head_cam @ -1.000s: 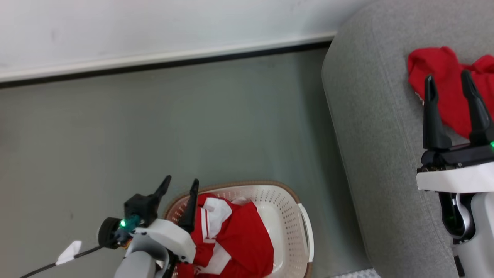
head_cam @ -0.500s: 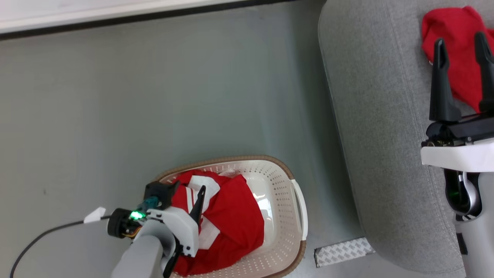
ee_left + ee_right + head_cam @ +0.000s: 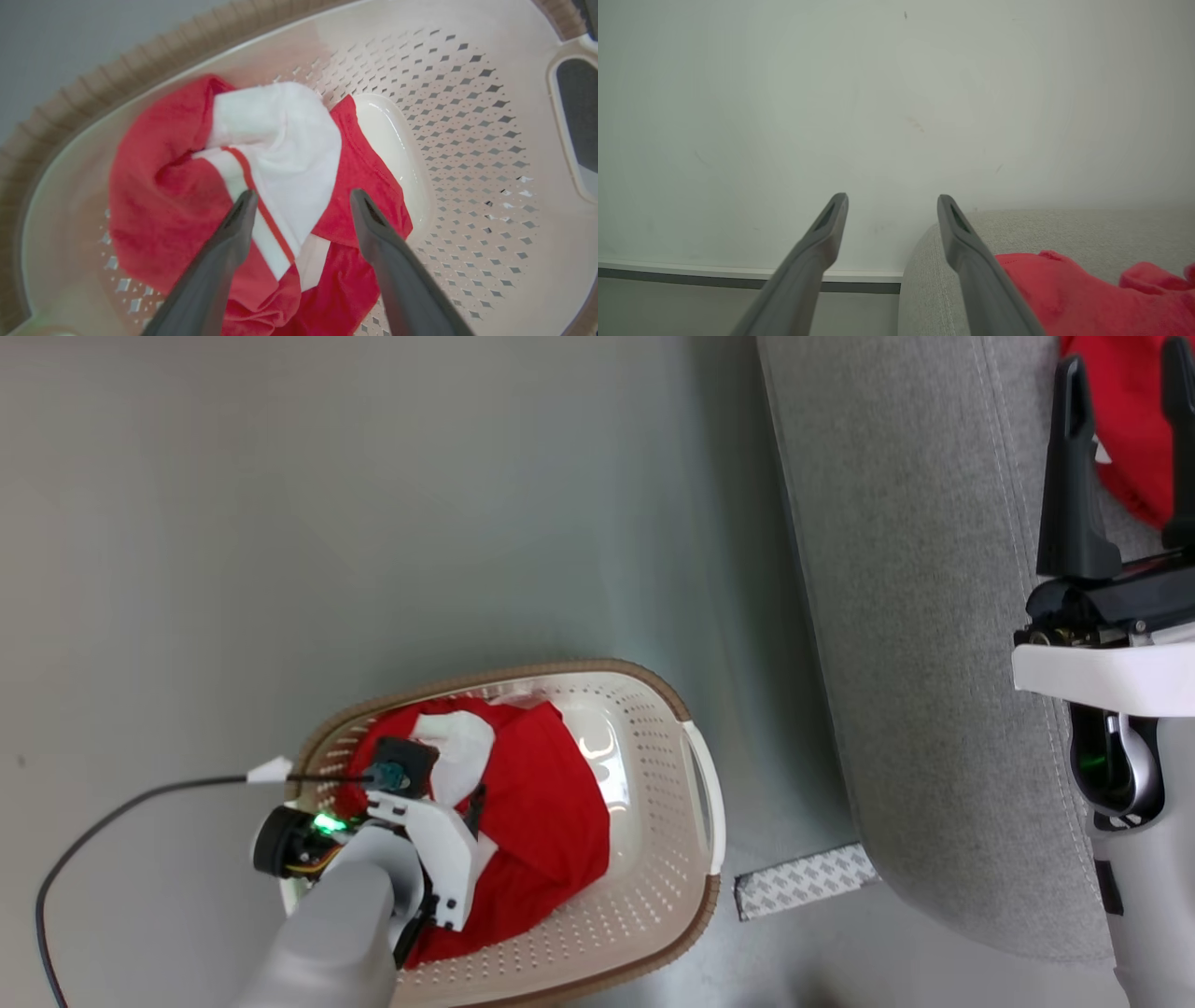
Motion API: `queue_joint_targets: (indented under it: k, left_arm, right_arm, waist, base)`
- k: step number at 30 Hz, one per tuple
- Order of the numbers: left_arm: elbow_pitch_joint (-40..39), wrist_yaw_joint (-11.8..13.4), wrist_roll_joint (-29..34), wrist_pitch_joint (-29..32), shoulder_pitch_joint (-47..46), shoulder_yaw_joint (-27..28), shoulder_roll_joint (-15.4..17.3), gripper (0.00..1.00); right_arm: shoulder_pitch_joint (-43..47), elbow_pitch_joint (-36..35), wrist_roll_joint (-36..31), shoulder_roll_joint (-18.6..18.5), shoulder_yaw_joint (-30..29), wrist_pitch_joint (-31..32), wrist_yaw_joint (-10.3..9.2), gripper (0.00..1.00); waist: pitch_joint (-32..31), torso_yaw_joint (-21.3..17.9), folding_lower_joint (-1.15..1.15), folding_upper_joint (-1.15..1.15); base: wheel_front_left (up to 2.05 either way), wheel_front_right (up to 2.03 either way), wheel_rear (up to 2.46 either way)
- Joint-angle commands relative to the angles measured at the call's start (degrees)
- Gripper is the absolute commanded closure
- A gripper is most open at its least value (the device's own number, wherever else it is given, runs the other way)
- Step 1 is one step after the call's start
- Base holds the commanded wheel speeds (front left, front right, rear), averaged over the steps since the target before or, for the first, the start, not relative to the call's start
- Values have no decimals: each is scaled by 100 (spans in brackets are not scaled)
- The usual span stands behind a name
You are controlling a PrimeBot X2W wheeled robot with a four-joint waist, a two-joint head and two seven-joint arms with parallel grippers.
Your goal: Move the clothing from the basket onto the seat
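- Since a second ago the left gripper [image 3: 299, 200] has gone from the basket's [image 3: 653, 821] left rim to a spot down inside it, over the striped garment [image 3: 280, 140] (the head camera has tipped downward too, so the whole scene has slid).
- Its two fingers are spread wide with the garment's white panel between them; they grip nothing, and I cannot tell whether the tips touch the fabric.
- That red-and-white garment lies crumpled in the basket's left half, with bare perforated wall to its right.
- The right gripper [image 3: 892, 199] hangs above the sofa [image 3: 896, 616], fingers well apart and empty.
- Just beyond it the plain red garment [image 3: 1134, 439] lies on the grey cushion.
- The floor [image 3: 373, 523] is smooth grey-green; in the right wrist view a pale wall [image 3: 878, 93] meets it at a white baseboard [image 3: 691, 270].
- A textured grey strip [image 3: 805, 893] lies on the floor between basket and sofa.
- A black cable [image 3: 112, 812] with a white tag [image 3: 269, 770] runs to the left wrist.
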Motion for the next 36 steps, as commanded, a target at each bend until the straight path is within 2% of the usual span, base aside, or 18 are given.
queue_joint_targets:
  k: [1,9,13,20,25,28,36]
  left_arm:
    - [87,85,55,77,-122,-43,37,0]
    - [260,388,358,467,-430,-375,176,0]
    - [286,459,473,577,-525,-547,204,0]
    - [317,363,993,876,-626,-1160,371,0]
    - [329,428,1416,1198,-693,-1627,570,0]
    - [328,377,1576,1366,-718,-1854,641,0]
    - [331,264,1716,1353,-775,-2119,811,0]
  right_arm:
    - [-91,-40,23,9,11,2,-13,0]
    - [-232,-74,24,116,66,2,-13,0]
    - [-240,-66,31,147,69,2,-13,0]
    - [-282,-80,65,211,89,2,-13,0]
    - [-355,-110,49,251,81,2,-13,0]
    - [-378,-130,47,281,79,2,-13,0]
    - [-413,-177,107,356,85,2,-13,0]
  waist:
    - [126,-82,-1,0]
    - [408,-251,-1,0]
    - [484,-329,-1,0]
    - [626,-457,-1,0]
    - [756,-524,-1,0]
    - [835,-568,-1,0]
    - [1101,-752,-1,0]
  base:
    - [0,0,0]
    - [0,0,0]
    - [0,0,0]
    - [0,0,0]
    - [0,0,0]
    - [0,0,0]
    - [0,0,0]
